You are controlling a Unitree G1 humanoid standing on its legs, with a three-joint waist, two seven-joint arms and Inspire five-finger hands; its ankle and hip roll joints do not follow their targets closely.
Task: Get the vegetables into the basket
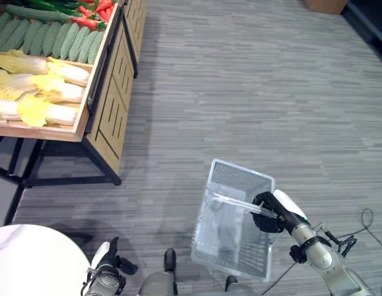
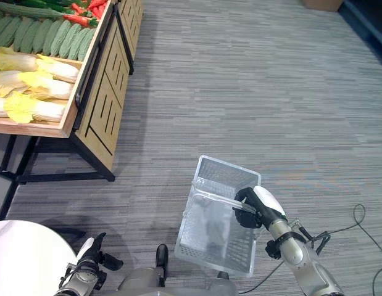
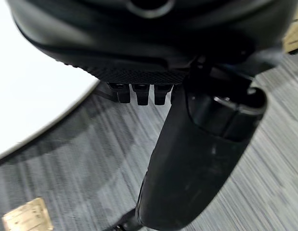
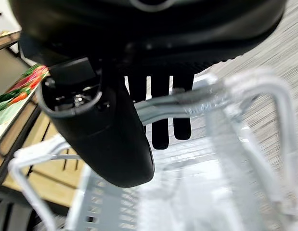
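Basket: I see the clear plastic basket (image 1: 235, 222) hanging from my right hand, low over the grey striped floor (image 1: 252, 92), in the near right part of the scene.
Basket axis: its long axis runs near to far, leaning slightly to the right at the far end; the open top faces up and tilts a little toward the left.
Basket handles: the thin clear handles (image 1: 234, 203) cross the basket's short way near its middle.
Basket contents: I can make out nothing lying inside it.
Right hand: my right hand (image 1: 269, 213) sits at the basket's right rim, fingers (image 4: 161, 115) curled over the handles and the thumb (image 4: 98, 139) closing from the other side, so it has hold of them.
Left hand: my left hand (image 1: 107, 264) hangs low at the near left, beside the white round table (image 1: 30, 259); its fingers (image 3: 136, 92) are held out nearly straight and hold nothing.
Vegetables: the vegetables lie in the wooden stand (image 1: 110, 92) at the far left, well apart from the basket.
Cabbages: pale yellow cabbages (image 1: 36, 86) fill the nearest tray, long axes running left to right.
Cucumbers: green cucumbers (image 1: 52, 37) lie in a row in the tray beyond, pointing near to far.
Peppers: red peppers (image 1: 95, 13) sit farthest back.
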